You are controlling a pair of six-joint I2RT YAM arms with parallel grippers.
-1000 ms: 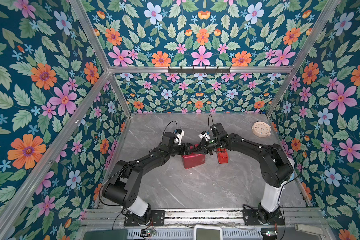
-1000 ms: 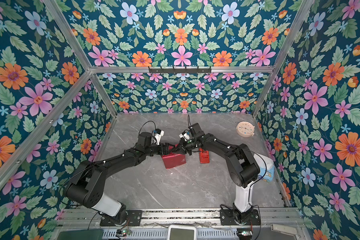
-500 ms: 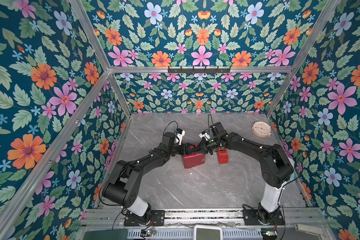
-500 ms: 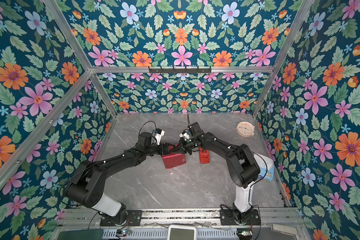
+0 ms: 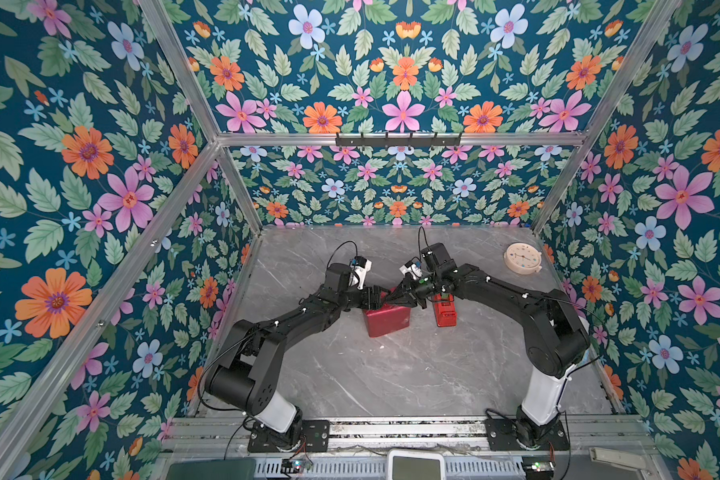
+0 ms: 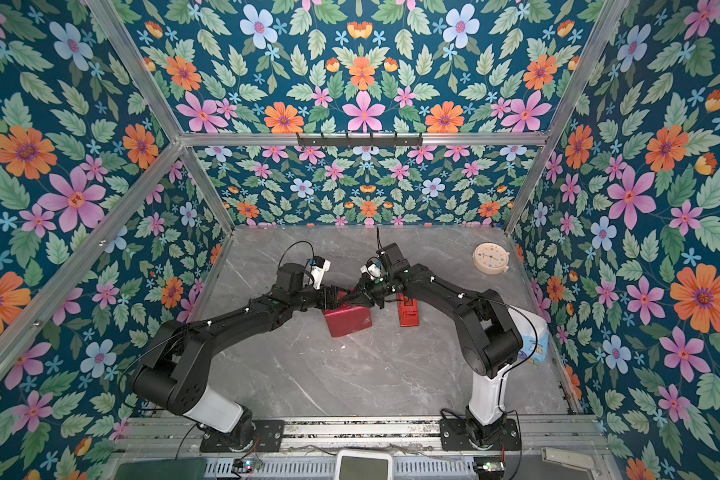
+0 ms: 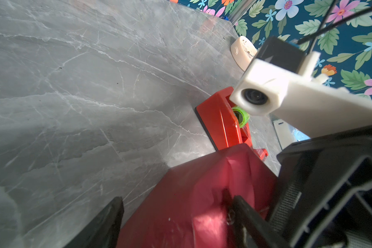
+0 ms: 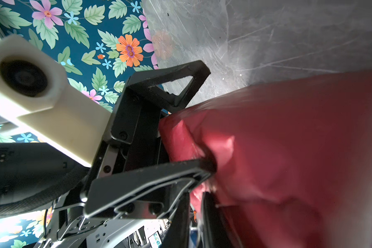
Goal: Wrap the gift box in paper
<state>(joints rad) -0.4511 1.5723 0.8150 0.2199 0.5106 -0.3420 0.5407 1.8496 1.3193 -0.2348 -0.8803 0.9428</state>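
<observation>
Paper (image 5: 387, 321): we see it maroon, folded over the gift box, mid-desk (image 5: 391, 374), with a tape dispenser (image 5: 444, 310) just beside it.
Gift box: hidden under the paper.
Left tool (image 7: 176, 199): wide, straddling the paper's far edge, one finger (image 8: 148, 182) touching a fold.
Right tool (image 8: 194, 200): narrow, at that same fold; we cannot tell whether it grips.
</observation>
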